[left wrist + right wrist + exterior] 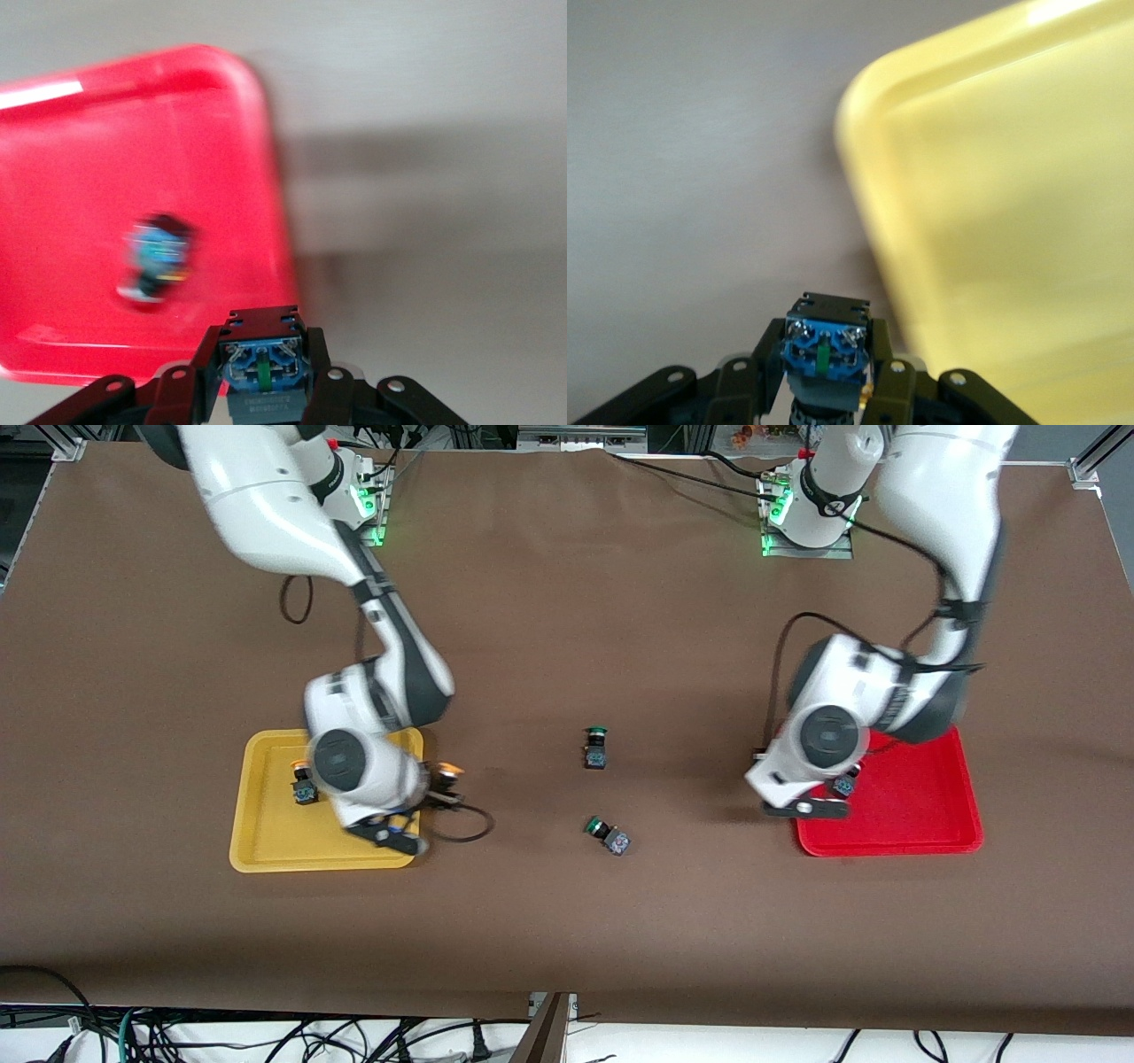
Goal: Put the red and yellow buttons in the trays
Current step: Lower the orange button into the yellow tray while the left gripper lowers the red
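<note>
Over the yellow tray's (266,841) edge toward the table's middle, my right gripper (824,390) is clamped on a button (824,350); the front view shows an orange cap (448,770) beside the wrist, so I take it for the second yellow one. One yellow button (304,784) already sits in that tray. At the other end, my left gripper (264,394) hangs over the red tray's (921,828) rim, closed on another button (264,363). Its cap is hidden, so I can only guess it is red. A button (155,257) already lies in the red tray, blurred in the wrist view. By my reckoning, two are placed and two are held, each waiting to be released over its tray. Two green-capped switches (595,746) (608,836) lie on the table between the trays and should stay.
</note>
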### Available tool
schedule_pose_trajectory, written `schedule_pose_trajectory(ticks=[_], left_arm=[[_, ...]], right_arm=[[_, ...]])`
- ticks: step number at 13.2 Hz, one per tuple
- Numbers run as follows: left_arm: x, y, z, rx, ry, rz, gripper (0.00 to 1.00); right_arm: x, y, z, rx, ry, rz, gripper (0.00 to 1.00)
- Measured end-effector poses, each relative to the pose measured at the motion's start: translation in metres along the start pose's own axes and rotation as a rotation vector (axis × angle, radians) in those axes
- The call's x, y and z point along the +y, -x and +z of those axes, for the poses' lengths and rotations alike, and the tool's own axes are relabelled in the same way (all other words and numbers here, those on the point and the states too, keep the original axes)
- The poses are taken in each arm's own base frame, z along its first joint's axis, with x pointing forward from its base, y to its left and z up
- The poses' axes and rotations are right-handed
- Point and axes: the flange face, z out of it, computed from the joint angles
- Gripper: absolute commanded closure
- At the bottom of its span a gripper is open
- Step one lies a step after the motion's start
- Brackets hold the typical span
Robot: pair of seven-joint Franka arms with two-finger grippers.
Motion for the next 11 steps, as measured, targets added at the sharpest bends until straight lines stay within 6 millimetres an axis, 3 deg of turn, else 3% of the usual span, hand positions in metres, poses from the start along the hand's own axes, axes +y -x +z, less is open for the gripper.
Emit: schedule_pose_trajectory(ticks=[1, 3, 4, 5, 6, 7, 8, 9, 11], left_arm=[[-0.04, -0.001, 0.003, -0.001, -0.002, 0.072, 1.0], [-0.111, -0.004, 0.027, 0.012, -0.002, 0.204, 1.0], [-0.136, -0.006, 0.044, 0.029, 0.007, 0.259, 0.99], [-0.155, -0.008, 0.062, 0.046, 0.016, 0.306, 0.95], [-0.168, -0.01, 0.08, 0.057, 0.024, 0.344, 0.89], [-0.173, -0.012, 0.096, 0.06, 0.031, 0.372, 0.68], [-0.172, -0.013, 0.11, 0.058, 0.037, 0.389, 0.01], [-0.167, -0.014, 0.118, 0.059, 0.042, 0.402, 0.0], [-0.161, -0.017, 0.115, 0.07, 0.043, 0.412, 0.0]], right_arm=[[0.027, -0.012, -0.008, -0.024, 0.006, -0.047, 1.0], [0.07, -0.028, 0.001, -0.073, 0.017, -0.131, 1.0], [0.088, -0.033, 0.014, -0.097, 0.022, -0.15, 0.85], [0.101, -0.035, 0.029, -0.123, 0.028, -0.156, 0.06], [0.109, -0.036, 0.043, -0.145, 0.033, -0.157, 0.0], [0.112, -0.036, 0.051, -0.156, 0.037, -0.157, 0.0], [0.113, -0.037, 0.052, -0.156, 0.038, -0.157, 0.0], [0.114, -0.04, 0.046, -0.145, 0.035, -0.157, 0.0], [0.124, -0.046, -0.001, -0.119, 0.03, -0.147, 0.0]])
